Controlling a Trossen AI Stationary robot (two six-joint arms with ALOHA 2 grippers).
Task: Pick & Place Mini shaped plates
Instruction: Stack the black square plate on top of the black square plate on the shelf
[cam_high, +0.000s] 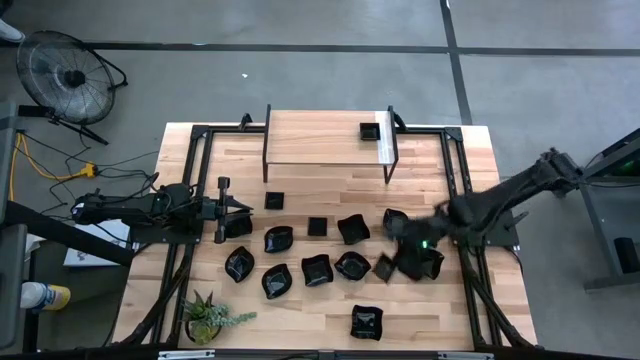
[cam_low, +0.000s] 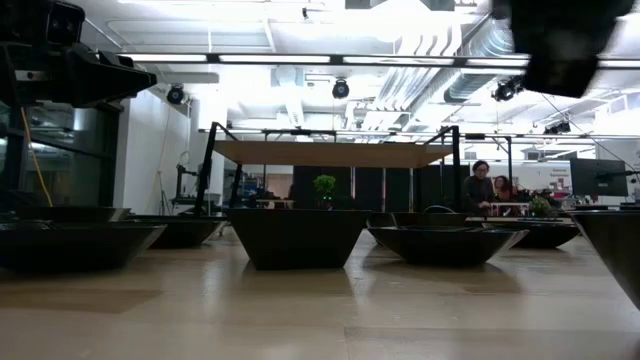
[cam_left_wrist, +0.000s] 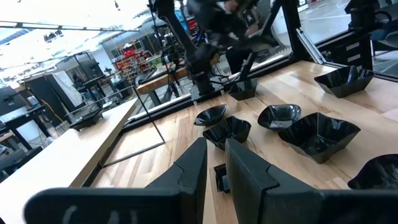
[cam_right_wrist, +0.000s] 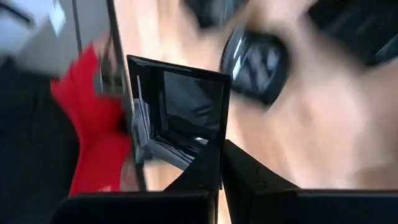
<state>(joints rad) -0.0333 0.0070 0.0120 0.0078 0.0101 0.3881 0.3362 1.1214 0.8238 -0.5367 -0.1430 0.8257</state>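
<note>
So the right gripper (cam_high: 398, 252) sits right of centre in the overhead frame, raised well over the cluster of mini shaped plates (cam_high: 318, 268) on the wooden surface (cam_high: 470, 310). Its wrist camera shows the fingers (cam_right_wrist: 208, 165) pinching the rim of a small square plate (cam_right_wrist: 180, 112), which is tilted up on its edge and lifted off the wood, with a blurry wavy dish (cam_right_wrist: 256, 62) behind it in the upper right of that frame.

Overhead, most of the black dishes are spread across the middle of the frame in two loose rows. One plate (cam_high: 366, 322) sits alone at bottom centre, and one small square (cam_high: 369, 131) rests on the raised wooden shelf (cam_high: 320, 140) at top centre, near its right end.

The left gripper (cam_high: 240, 208) is parked at centre-left, just beside the leftmost dishes. From its wrist view the fingers (cam_left_wrist: 249, 171) look pressed close together, with only a thin slit between them and nothing held.

A green potted plant (cam_high: 208, 318) stands at the bottom left of the overhead frame, and a fan (cam_high: 62, 75) is on the floor at top left. The table-level view shows dishes lined up across the frame, with a person (cam_low: 480, 185) far back on the right.
</note>
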